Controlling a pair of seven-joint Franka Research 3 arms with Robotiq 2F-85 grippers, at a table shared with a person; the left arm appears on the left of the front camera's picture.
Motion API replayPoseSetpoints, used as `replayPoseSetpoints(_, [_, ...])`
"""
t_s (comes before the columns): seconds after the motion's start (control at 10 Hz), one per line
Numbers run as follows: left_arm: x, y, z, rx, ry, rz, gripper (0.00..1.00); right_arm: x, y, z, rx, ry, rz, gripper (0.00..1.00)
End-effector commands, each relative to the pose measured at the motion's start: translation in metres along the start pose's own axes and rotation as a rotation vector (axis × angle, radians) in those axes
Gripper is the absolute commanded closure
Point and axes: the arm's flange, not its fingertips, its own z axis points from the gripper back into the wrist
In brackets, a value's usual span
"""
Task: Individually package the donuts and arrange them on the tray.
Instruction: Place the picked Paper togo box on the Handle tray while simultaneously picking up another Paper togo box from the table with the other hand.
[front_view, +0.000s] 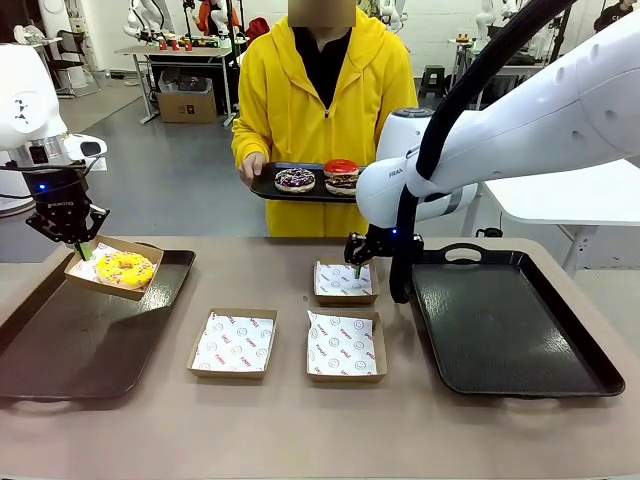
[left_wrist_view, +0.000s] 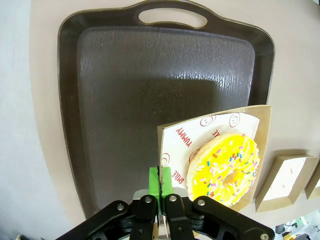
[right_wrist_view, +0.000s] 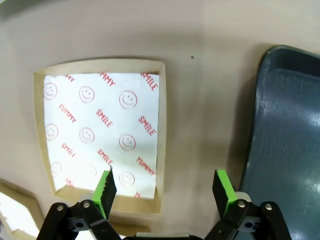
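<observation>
Now my left end effector (front_view: 78, 245) pinches the box (front_view: 105, 287) carrying the yellow donut (front_view: 125, 268), tilted over the left tray (front_view: 70, 345); I'd level it, lower gently; right end effector (front_view: 357, 268) hangs wide open

You see three shallow cardboard boxes lying flat on tan table (front_view: 300, 430): far box (front_view: 345, 282) alone, front-left box (front_view: 233, 343) and front-right box (front_view: 345, 345) side by side nearer camera. White liners printed with red smileys, "YUMMY", "SMILE". Fourth box (front_view: 100, 283) tilted, off table at left. Person in yellow hoodie (front_view: 300, 90) stands across table. Brown carton (front_view: 187, 100) on floor behind.
</observation>
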Motion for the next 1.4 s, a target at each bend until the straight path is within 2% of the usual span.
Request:
replayPoseSetpoints(0.0, [-0.002, 0.001, 0.004, 0.003, 0.0, -0.002, 0.99, 0.023, 0.016, -0.017, -0.023, 0.021, -0.026, 0.0])
replayPoseSetpoints(0.3, [-0.002, 0.001, 0.004, 0.003, 0.0, -0.002, 0.99, 0.034, 0.015, -0.031, -0.022, 0.024, -0.017, 0.0])
replayPoseSetpoints(0.4, [-0.002, 0.001, 0.004, 0.003, 0.0, -0.002, 0.99, 0.034, 0.013, -0.03, -0.018, 0.009, -0.014, 0.6])
replayPoseSetpoints(0.5, [-0.002, 0.001, 0.004, 0.003, 0.0, -0.002, 0.99, 0.033, 0.012, -0.027, -0.017, 0.004, -0.024, 0.6])
replayPoseSetpoints(0.6, [-0.002, 0.001, 0.004, 0.003, 0.0, -0.002, 0.99, 0.033, 0.012, -0.023, -0.022, -0.003, -0.03, 1.0])
replayPoseSetpoints(0.7, [-0.002, 0.001, 0.004, 0.003, 0.0, -0.002, 0.99, 0.032, 0.012, -0.02, -0.026, -0.006, -0.03, 0.65])
replayPoseSetpoints(0.8, [-0.002, 0.001, 0.004, 0.003, 0.0, -0.002, 0.99, 0.031, 0.013, -0.018, -0.032, -0.009, -0.031, 1.0])
replayPoseSetpoints(1.0, [0.002, 0.0, 0.001, 0.011, 0.011, 0.044, 0.99, 0.03, 0.011, -0.018, -0.034, -0.005, -0.034, 1.0])
replayPoseSetpoints(1.1, [0.0, 0.0, 0.0, 0.0, 0.001, 0.0, 0.99, 0.029, 0.01, -0.019, -0.035, -0.001, -0.035, 1.0])
replayPoseSetpoints(1.2, [0.0, 0.0, -0.001, 0.0, 0.003, 0.007, 0.99, 0.029, 0.009, -0.019, -0.034, 0.001, -0.035, 1.0])
replayPoseSetpoints(1.3, [0.007, -0.004, -0.003, 0.035, -0.064, 0.095, 0.99, 0.028, 0.01, -0.018, -0.034, 0.0, -0.031, 1.0])
